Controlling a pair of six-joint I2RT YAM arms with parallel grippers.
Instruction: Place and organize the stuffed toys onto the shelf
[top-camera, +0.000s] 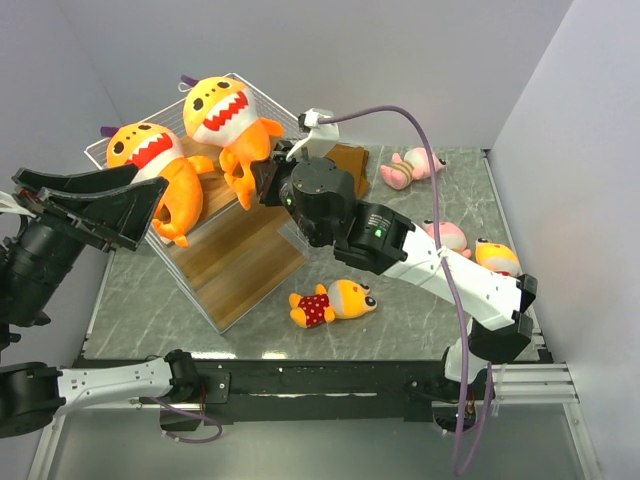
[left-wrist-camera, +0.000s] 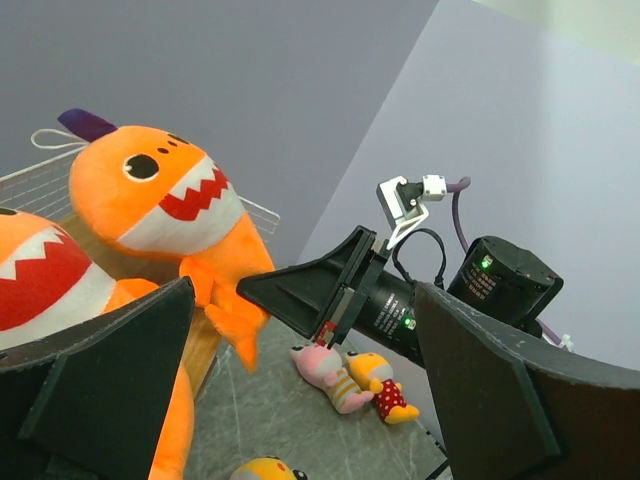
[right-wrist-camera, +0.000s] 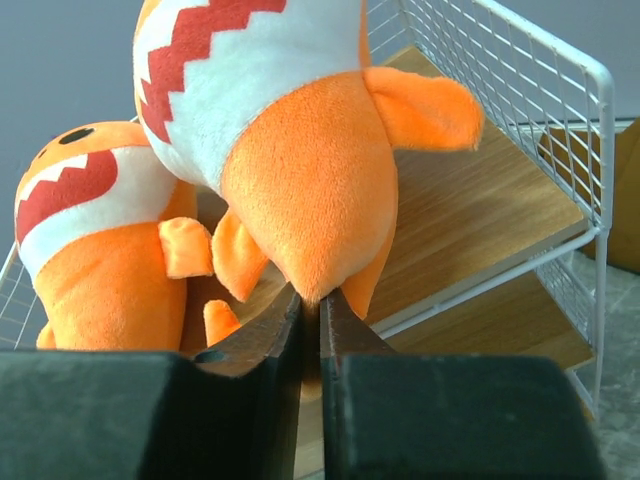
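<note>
Two big orange sharks sit on the upper boards of the white wire shelf (top-camera: 245, 255). My right gripper (top-camera: 258, 182) is shut on the tail tip of the right shark (top-camera: 222, 110). The right wrist view shows the jaws (right-wrist-camera: 312, 300) pinching that tail under the shark's body (right-wrist-camera: 300, 180), with the left shark (right-wrist-camera: 90, 240) beside it. My left gripper (top-camera: 120, 205) is open and empty, close to the left shark (top-camera: 150, 160). One small orange-headed toy in red (top-camera: 335, 302) lies on the table in front of the shelf. One pink toy (top-camera: 412, 166) lies at the back.
A second pink toy (top-camera: 447, 236) and a second orange-headed toy (top-camera: 497, 257) lie side by side at the right, partly under my right arm; both show in the left wrist view (left-wrist-camera: 335, 375). A brown folded bag (top-camera: 352, 158) lies behind the shelf. Walls close in left, back and right.
</note>
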